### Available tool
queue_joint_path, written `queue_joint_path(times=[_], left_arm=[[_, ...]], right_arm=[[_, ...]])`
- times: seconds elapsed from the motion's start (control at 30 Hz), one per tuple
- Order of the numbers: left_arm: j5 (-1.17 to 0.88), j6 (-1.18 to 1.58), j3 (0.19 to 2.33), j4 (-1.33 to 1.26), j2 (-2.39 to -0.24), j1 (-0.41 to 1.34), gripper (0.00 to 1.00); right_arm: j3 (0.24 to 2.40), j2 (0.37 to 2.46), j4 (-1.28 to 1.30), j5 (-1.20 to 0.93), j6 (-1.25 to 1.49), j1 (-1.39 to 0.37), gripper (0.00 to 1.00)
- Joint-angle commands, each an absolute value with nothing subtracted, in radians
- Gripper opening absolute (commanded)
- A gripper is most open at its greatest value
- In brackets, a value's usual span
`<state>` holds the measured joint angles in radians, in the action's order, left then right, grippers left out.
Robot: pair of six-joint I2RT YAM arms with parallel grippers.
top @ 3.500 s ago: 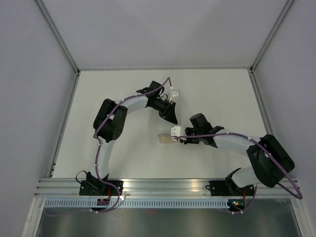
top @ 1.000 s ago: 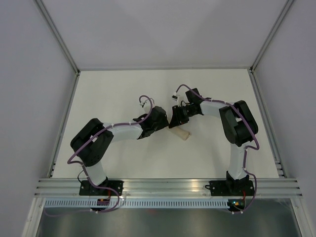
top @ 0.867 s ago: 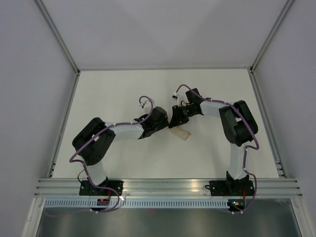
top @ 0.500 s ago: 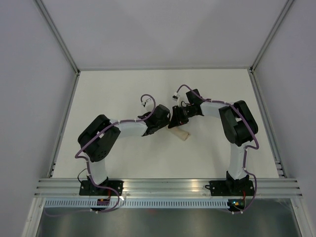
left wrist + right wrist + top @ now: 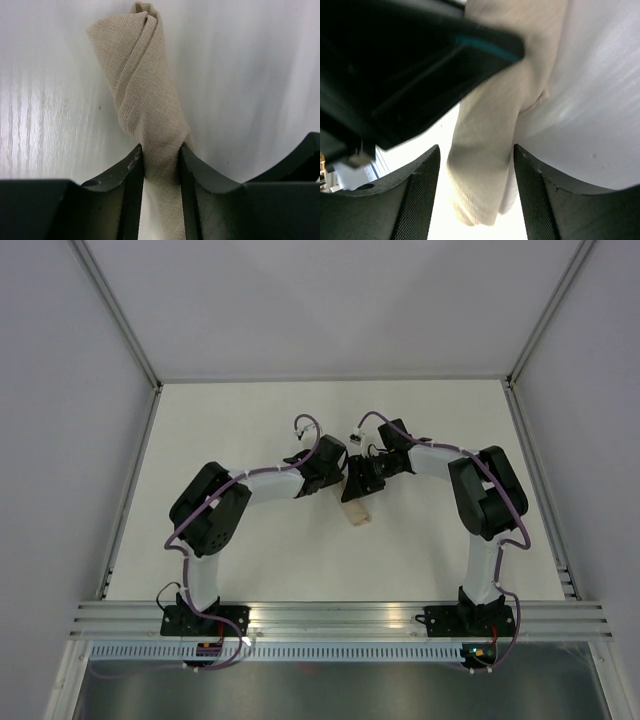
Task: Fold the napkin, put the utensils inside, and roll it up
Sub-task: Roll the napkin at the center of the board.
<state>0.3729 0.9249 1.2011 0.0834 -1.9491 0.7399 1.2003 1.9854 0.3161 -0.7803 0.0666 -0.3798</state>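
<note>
The napkin (image 5: 142,85) is seen rolled into a slim, twisted tube, laid on the white table (image 5: 250,420) near its middle, between the 2 arms. It is pinched by the left gripper (image 5: 161,175), whose fingers (image 5: 131,190) are pressed against the cloth from both sides. The right gripper (image 5: 477,200) is spread wide and set astride the same roll (a bright gap is seen between the cloth and 1 finger), so nothing is gripped by it.
</note>
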Motion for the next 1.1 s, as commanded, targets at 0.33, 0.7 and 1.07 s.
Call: queue_joint_path(times=[0.33, 0.7, 1.07], left_arm=[[0.213, 0.49, 1.472, 0.281, -2.106, 0.68, 0.38], [0.169, 0.35, 1.565, 0.328, -2.169, 0.667, 0.52], [0.111, 0.33, 1.589, 0.304, -2.135, 0.646, 0.59]], right_arm=[[1.244, 1.813, 0.368, -0.709, 0.02, -0.264, 0.67], [1.22, 1.759, 0.319, -0.664, 0.011, -0.218, 0.68], [1.209, 1.769, 0.29, -0.64, 0.009, -0.209, 0.68]])
